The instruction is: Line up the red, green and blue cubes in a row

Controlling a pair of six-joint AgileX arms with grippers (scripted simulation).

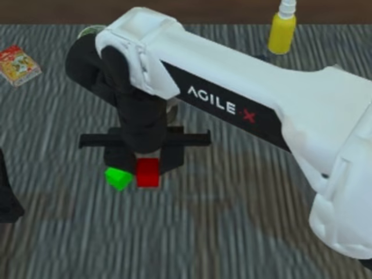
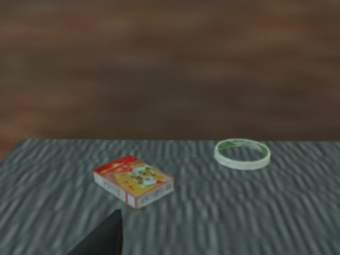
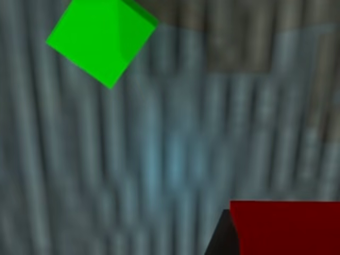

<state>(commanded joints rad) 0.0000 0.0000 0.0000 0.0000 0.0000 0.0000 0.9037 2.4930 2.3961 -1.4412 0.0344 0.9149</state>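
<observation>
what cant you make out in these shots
- Blue cube: not seen in any view; it may lie under the right arm in the top view.
- Right tool: hidden by its own wrist above the red cube; whether it grips it cannot be told. The green cube lies beside it.
- Left tool: only a dark tip shows in the left wrist view.

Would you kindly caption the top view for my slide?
Right arm's gripper over the red cube, beside the green cube; blue cube unseen.
</observation>
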